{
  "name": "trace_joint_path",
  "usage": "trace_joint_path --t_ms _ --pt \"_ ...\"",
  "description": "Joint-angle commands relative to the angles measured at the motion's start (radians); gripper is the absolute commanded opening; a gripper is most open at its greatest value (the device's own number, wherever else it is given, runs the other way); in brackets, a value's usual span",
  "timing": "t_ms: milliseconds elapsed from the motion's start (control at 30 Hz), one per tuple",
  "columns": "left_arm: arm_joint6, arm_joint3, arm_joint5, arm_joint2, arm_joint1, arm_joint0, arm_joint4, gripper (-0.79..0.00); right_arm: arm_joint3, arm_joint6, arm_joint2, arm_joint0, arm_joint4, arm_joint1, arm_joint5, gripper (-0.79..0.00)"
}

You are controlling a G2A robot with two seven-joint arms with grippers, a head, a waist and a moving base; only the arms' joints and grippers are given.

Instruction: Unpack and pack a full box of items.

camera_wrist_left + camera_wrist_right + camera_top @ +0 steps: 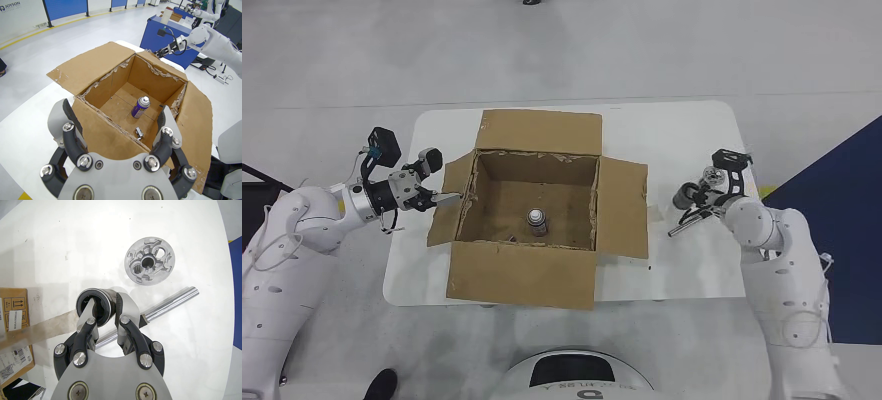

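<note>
I am looking down at the worktop (682, 140), and a big brown box (542, 130) is sitting in the middle of it. All four flaps are folded out. The inside edges are looking torn and ragged.

A purple spray can (140, 109) is standing upright on the floor of the box, near the middle. A small shiny metal piece (139, 133) is lying on the box floor too. It is a little apart from the can and near the wall on my left arm's side.

My left pincer (115, 106) is hanging at the flap on that side. Its two fingers are spread wide, and nothing is sitting between them. I cannot tell if a finger is touching the cardboard.

My right pincer (105, 298) is out past the flap on the other side, above the bare worktop. It is closing on a short metal tube (110, 302) with a black ring at its end. One finger is poking into the hole of the tube, and the other finger is on the outside.

A long shiny rod (170, 303) is lying flat on the worktop under that pincer. A round grey metal disc (149, 261) with holes in it is lying just beside the rod.
</note>
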State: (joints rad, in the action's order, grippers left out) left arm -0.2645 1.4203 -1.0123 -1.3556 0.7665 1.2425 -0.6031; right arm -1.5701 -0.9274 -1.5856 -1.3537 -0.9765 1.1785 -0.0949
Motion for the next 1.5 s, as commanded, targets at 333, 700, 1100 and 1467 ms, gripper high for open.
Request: trace_joint_path --t_ms 333,700,1100,1467 --pt "0.000 0.000 0.000 0.000 0.000 0.000 0.000 0.000 -0.187 0.178 -0.082 -0.139 0.108 -0.005 0.099 -0.785" --pt "0.000 0.000 0.000 0.000 0.000 0.000 0.000 0.000 -0.577 0.390 -0.020 -0.372 0.076 -0.012 0.498 -0.785" --pt "0.000 0.000 0.000 0.000 0.000 0.000 0.000 0.000 -0.425 0.183 0.403 -0.015 -0.158 0.019 0.364 -0.785" --pt "0.000 0.000 0.000 0.000 0.000 0.000 0.000 0.000 -0.194 0.066 0.695 0.250 -0.268 0.089 0.166 -0.785"
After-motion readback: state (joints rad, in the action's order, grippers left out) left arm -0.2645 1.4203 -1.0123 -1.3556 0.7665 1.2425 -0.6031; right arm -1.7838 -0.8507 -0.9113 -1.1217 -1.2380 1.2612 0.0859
